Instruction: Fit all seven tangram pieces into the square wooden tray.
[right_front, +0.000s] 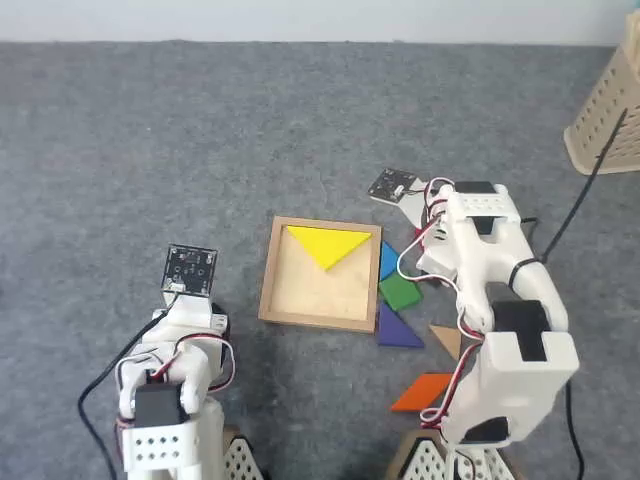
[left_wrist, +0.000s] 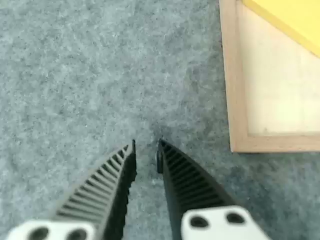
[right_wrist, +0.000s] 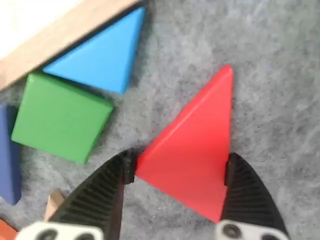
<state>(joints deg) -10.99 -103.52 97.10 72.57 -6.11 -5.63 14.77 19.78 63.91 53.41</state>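
While left fingers (left_wrist: 110, 190) hang slightly parted, right fingers (right_wrist: 95, 195) clamp the red triangle (right_wrist: 192, 150) between them.

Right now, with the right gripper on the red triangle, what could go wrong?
1. The right gripper grips the red triangle by one corner and a slanted edge, so the piece may twist or pop out.
2. The green square and blue triangle lie close beside it; a swing towards the tray could knock them.

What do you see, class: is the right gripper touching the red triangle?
Touching. The right wrist view shows the right gripper with a fingertip against each side of the red triangle, no gap between.
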